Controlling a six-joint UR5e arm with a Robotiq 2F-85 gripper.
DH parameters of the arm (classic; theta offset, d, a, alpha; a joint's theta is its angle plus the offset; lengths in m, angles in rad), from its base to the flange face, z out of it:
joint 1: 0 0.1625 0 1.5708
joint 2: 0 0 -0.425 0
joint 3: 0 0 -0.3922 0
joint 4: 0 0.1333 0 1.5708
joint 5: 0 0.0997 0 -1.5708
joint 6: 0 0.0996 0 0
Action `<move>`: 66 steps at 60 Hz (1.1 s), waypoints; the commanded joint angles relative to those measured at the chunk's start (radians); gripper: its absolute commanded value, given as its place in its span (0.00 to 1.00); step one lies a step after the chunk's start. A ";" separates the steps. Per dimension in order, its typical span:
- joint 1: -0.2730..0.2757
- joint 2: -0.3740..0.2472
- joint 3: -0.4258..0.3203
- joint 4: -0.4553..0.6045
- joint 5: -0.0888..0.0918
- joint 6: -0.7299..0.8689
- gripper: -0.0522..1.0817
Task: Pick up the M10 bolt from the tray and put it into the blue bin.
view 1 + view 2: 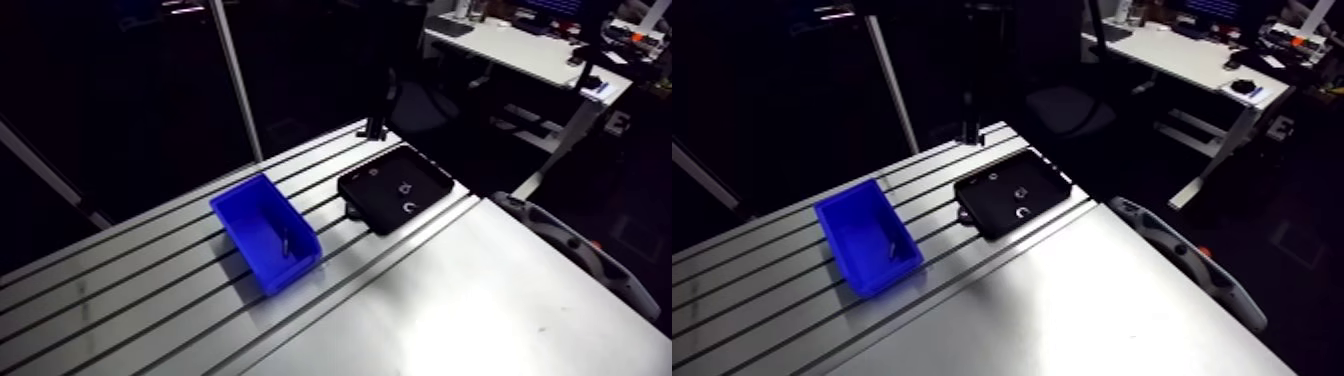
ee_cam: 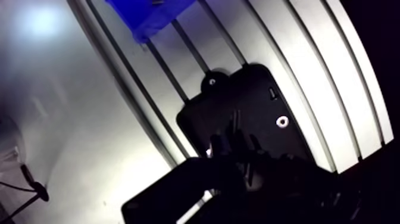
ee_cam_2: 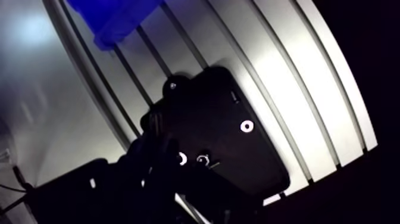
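Blue plastic bin (image 1: 300,268) nearest, dark slim rod (image 1: 285,243) inside, prob. the M10 bolt. Behind, black flat tray (image 1: 385,200) w/ silver washer (image 2: 282,121). Dark gripper (image 1: 376,131) farthest, above tray; grip state can't tell. Risk: low move clips tray, scatters parts.

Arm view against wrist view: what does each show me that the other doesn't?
Only the arm view shows the inside of the blue bin, with a thin dark piece lying in it, probably the bolt. Only the wrist view shows the gripper close over the black tray and makes a pale ring on it plain. Both show the tray, at least part of the bin, and the slotted table.
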 commanded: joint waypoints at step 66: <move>0.327 -0.126 0.173 -0.281 -0.119 -0.251 0.97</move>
